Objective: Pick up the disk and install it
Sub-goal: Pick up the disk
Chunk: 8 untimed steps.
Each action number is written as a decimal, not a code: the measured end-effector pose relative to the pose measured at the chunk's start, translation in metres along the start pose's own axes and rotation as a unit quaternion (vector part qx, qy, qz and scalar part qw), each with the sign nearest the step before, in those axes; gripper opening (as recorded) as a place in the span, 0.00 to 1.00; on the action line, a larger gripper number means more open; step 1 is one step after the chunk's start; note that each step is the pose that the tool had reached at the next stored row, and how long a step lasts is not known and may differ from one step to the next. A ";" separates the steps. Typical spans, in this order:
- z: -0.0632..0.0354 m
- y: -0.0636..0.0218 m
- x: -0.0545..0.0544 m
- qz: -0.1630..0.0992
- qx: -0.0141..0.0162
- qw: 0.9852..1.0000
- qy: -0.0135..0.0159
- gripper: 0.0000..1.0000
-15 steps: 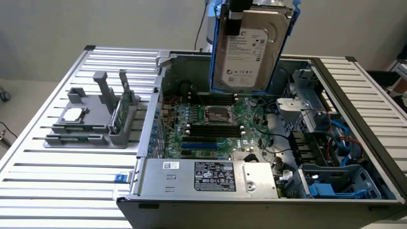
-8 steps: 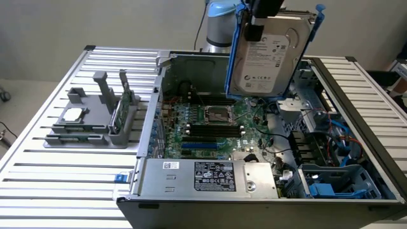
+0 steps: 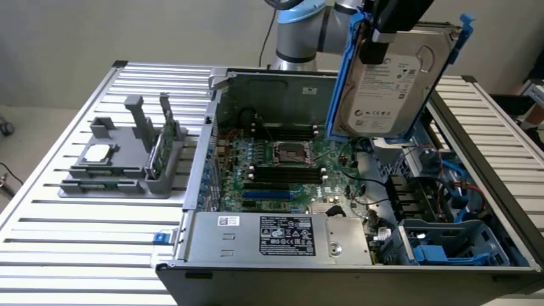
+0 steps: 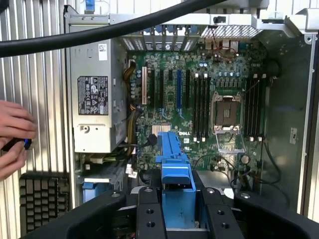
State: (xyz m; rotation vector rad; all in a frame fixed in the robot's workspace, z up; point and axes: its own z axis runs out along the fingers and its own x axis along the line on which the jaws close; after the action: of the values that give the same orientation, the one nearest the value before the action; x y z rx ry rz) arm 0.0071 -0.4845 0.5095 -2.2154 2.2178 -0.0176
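Disk (image 3: 393,83) aloft, upright with a slight tilt, white label toward the exterior camera, above the far part of the open computer case (image 3: 281,86) toward the exterior view's right and clear of everything below. Blue frame (image 3: 343,83) along both long edges, one blue tab sticking up at the top corner on the exterior view's right. End effector (image 3: 384,39) clamped on the disk's upper end. In the wrist view, black fingers (image 4: 148,214) pressed against either side of the blue frame, with no gap visible. Directly underneath, motherboard (image 3: 281,169) flat on the case floor, with a bare processor socket (image 3: 287,152) in the middle and black memory slots on either side of it. Grey power supply (image 3: 281,236) with a dark label along the case's near edge. Blue-and-grey drive bay (image 3: 450,245) in the near corner on the exterior view's right, well apart from the disk. Robot arm (image 3: 297,32) behind the case. Slatted table (image 3: 60,255) under it all. On it, beside the case on the exterior view's left, a grey holder (image 3: 119,172) with a small silver chip (image 3: 99,152) lying flat and a green card (image 3: 167,137) standing on edge. In the wrist view, a person's hands (image 4: 12,142) beside the power-supply side of the case, around a small dark object with a blue spot. Thick black cable (image 4: 99,32) slung across in front of the wrist camera.
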 end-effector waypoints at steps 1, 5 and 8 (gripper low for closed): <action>0.0001 -0.0033 0.002 0.000 0.000 1.000 0.000 0.33; 0.0002 -0.0167 0.011 0.000 0.000 1.000 0.000 0.33; 0.0004 -0.0264 0.019 0.000 0.000 1.000 0.000 0.33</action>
State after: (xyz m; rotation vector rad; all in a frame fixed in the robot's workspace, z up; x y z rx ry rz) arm 0.0335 -0.5032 0.5095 -2.2152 2.2176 -0.0172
